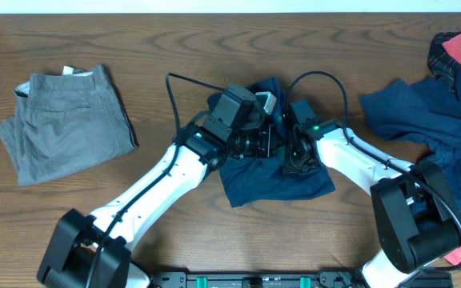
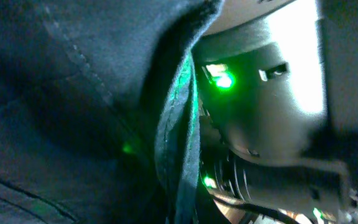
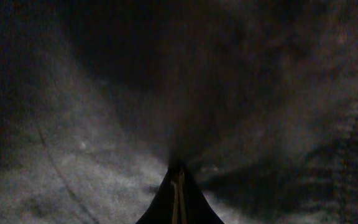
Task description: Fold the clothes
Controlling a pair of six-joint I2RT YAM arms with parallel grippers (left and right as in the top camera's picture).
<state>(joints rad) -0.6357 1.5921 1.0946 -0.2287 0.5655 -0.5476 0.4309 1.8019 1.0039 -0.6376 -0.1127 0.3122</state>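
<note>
My right claw [image 3: 178, 184] is pinched shut on the blue cloth [image 1: 272, 181]. My left claw [image 1: 262, 144] is right beside it, raised above the table and pinched shut.

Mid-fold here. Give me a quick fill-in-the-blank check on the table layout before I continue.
1. The folded gray shorts lie toward the ____ end of the table.
2. The left gripper and right gripper are both at the ____ garment in the centre.
3. The unfolded pile sits at the ____ end.
Missing words: left; navy; right.
</note>
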